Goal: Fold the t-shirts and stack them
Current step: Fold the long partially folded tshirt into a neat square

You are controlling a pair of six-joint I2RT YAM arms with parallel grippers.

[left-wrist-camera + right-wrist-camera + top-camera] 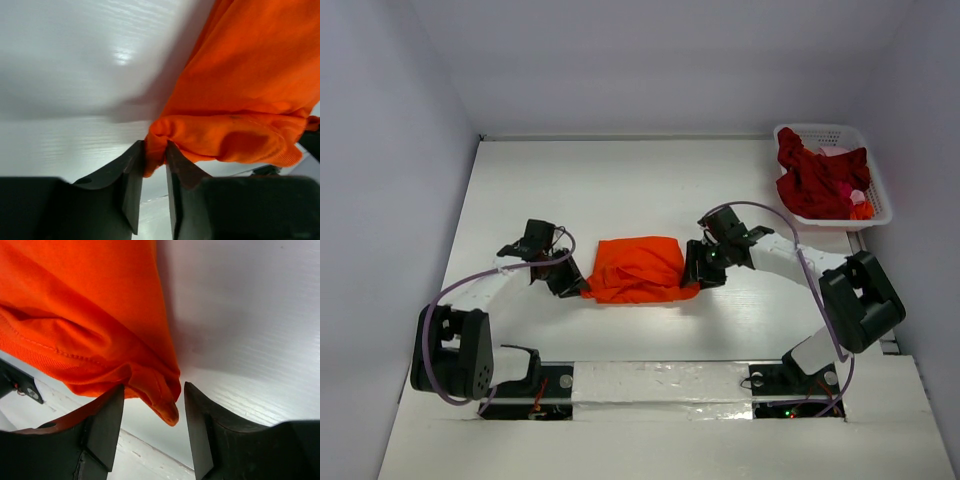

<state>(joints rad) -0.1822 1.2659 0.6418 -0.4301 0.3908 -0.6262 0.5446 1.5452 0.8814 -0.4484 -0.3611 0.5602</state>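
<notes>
Your left tool (155, 150) pinches 1 corner of the folded orange t-shirt (638, 268), mid-surface (620, 180); your right tool (154, 392) stands open around the opposite corner.

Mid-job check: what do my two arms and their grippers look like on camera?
Both the left arm and right arm have white links between bulky black joint housings. A thin purple cable loops along each. The left gripper and right gripper are matte black, with wedge-shaped fingers tapering to flat inner faces.
</notes>
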